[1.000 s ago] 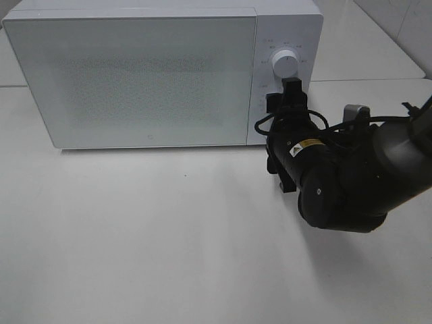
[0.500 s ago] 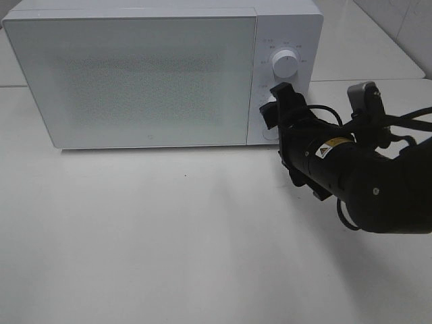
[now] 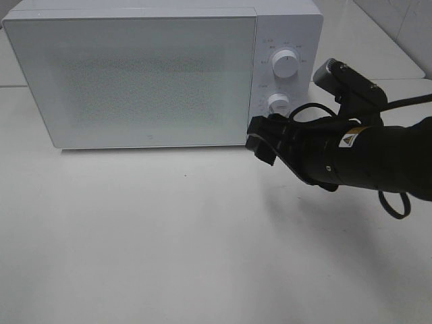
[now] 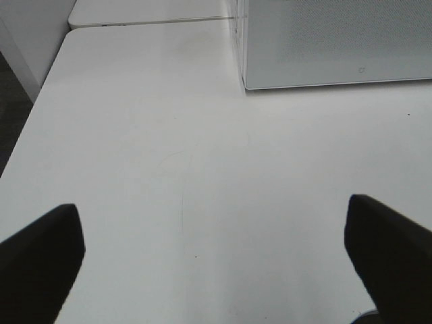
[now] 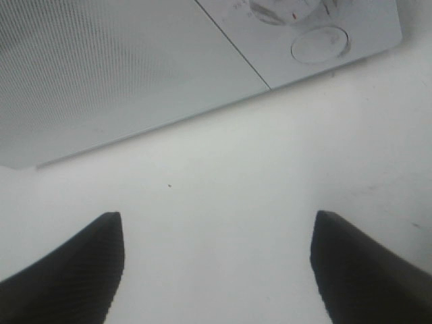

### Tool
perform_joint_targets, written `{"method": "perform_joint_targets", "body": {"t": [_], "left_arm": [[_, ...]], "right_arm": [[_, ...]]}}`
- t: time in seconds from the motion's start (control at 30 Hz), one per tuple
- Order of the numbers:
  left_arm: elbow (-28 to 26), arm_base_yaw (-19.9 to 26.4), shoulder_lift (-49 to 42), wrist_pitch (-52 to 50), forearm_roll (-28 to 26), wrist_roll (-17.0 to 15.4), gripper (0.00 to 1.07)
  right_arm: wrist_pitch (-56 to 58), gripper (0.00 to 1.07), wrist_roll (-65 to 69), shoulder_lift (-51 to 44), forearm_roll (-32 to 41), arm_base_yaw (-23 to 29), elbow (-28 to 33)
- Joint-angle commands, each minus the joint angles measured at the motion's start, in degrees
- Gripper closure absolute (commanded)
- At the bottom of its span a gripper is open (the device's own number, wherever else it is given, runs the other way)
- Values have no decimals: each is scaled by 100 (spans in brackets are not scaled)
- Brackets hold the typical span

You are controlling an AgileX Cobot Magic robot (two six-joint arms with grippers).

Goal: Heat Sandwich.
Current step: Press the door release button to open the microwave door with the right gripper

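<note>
While both sets of jaws stand spread and empty, the black right gripper [image 3: 262, 140] hangs centre right beside the round lower dial [image 3: 278, 103] of the shut white box-shaped microwave [image 3: 135, 74]. The black left gripper [image 4: 212, 206] falls outside the high view. The microwave's opaque door leaves the sandwich unseen.

The microwave [image 3: 135, 74] is a white box-shaped unit standing upright on the white surface [image 3: 169, 236] at its far side, front face toward the camera.

- The door [image 3: 135, 81] is shut and flush with the front. It covers most of the face.
- The door pane carries a fine grey dot pattern. The interior cannot be made out through it.
- The control panel [image 3: 304, 40] lies right of the door.
- It carries an upper knob [image 3: 285, 64] and a lower knob [image 3: 278, 103], both round and white.
- A flat round button [image 5: 319, 44] sits near the panel's lower corner.
</note>
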Motion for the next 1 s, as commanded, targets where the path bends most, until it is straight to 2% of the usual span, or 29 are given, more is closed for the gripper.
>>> {"method": "perform_joint_targets", "body": {"t": [0.03, 0.27, 0.37, 0.43, 0.53, 0.67, 1.0], "left_arm": [[23, 6, -143, -69, -29, -17, 5], [23, 6, -143, -69, -29, -17, 5], [23, 6, -143, -69, -29, -17, 5], [23, 6, -143, -69, -29, -17, 5], [23, 6, -143, -69, -29, -17, 5], [23, 6, -143, -69, -29, -17, 5], [23, 6, -143, -69, -29, -17, 5]], "right_arm": [[1112, 32, -642, -430, -590, -304, -6], [2515, 32, -739, -945, -1478, -647, -103], [3696, 32, -739, -1255, -2263, -745, -384], [3942, 32, -739, -1318, -2435, -745, -453], [4950, 32, -739, -1656, -2979, -745, -745], [5712, 32, -739, -2045, -3186, -745, -922], [6984, 32, -1083, -3260, -3249, -745, -940]]}}
